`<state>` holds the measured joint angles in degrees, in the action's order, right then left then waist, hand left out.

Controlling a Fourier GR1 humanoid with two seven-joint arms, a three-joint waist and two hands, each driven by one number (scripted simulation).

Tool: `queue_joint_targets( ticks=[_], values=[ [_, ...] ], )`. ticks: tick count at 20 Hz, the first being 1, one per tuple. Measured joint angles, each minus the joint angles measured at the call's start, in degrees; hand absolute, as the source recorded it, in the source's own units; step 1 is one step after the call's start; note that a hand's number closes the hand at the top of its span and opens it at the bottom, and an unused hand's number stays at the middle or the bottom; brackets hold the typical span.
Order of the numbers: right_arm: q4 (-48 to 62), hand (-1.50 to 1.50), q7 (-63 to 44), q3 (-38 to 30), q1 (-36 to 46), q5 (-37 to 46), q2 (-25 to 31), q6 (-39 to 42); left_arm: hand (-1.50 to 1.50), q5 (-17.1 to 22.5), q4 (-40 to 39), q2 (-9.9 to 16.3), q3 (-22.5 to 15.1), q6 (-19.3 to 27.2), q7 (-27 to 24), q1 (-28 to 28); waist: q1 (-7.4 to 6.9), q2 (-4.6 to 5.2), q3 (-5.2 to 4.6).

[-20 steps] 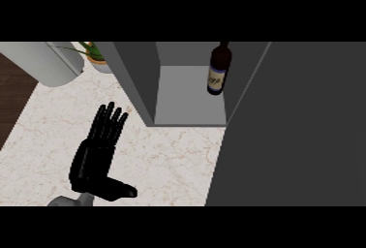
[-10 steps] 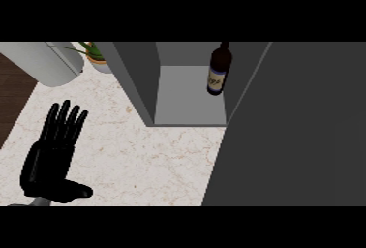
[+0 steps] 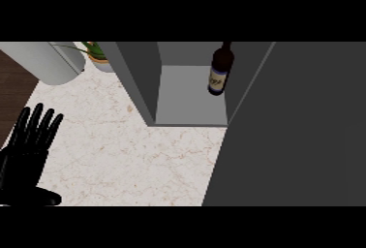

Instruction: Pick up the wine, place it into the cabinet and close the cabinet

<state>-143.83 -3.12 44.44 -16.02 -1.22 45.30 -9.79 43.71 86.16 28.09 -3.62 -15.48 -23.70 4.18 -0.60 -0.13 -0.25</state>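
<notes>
Your left hand (image 3: 28, 145) sits at eight o'clock over the counter (image 3: 129, 160), fingers straight, pointing up, holding nothing. The wine (image 3: 220, 70) stands upright inside the cabinet (image 3: 190, 97) at one o'clock.

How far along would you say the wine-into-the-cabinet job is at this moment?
Placing looks done: the wine bottle stands upright inside the cabinet, with no hand on it. The dark cabinet door covers the view's right side but does not yet cover the opening, so closing remains. The left hand is open at the left edge.
</notes>
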Motion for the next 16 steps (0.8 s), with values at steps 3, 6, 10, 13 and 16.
queue_joint_targets(
  ticks=[3, 6, 10, 13, 16],
  values=[
    [0.13, 1.50, -0.80, -0.94, 1.68, -0.04, -0.61, 0.50, -1.50, 1.53, 0.02, 1.12, 1.12, -1.24, 1.14, -0.66, -0.41, 0.11, -0.04],
    [0.31, 1.50, -2.36, -1.76, 3.79, -0.19, -1.93, 1.11, -1.50, 1.85, -0.65, 1.53, 1.55, -2.13, 1.49, -1.10, -0.87, 0.26, -0.10],
    [0.60, 1.50, -4.67, -3.56, 7.02, -0.48, -4.10, 1.90, -1.50, 2.54, -1.04, 2.39, 2.44, -3.14, 2.00, -1.71, -1.71, 0.46, -0.18],
    [1.08, 1.50, -7.41, -5.13, 10.56, -0.80, -6.65, 2.28, -1.50, 3.00, -1.44, 3.02, 3.00, -3.58, 2.67, -2.55, -2.27, 0.60, -0.20],
    [2.33, 1.50, -10.56, -6.71, 14.98, -1.51, -10.24, 1.98, -1.50, 3.24, -2.11, 3.38, 3.36, -4.41, 2.82, -2.99, -2.92, 0.70, -0.24]
  ],
)
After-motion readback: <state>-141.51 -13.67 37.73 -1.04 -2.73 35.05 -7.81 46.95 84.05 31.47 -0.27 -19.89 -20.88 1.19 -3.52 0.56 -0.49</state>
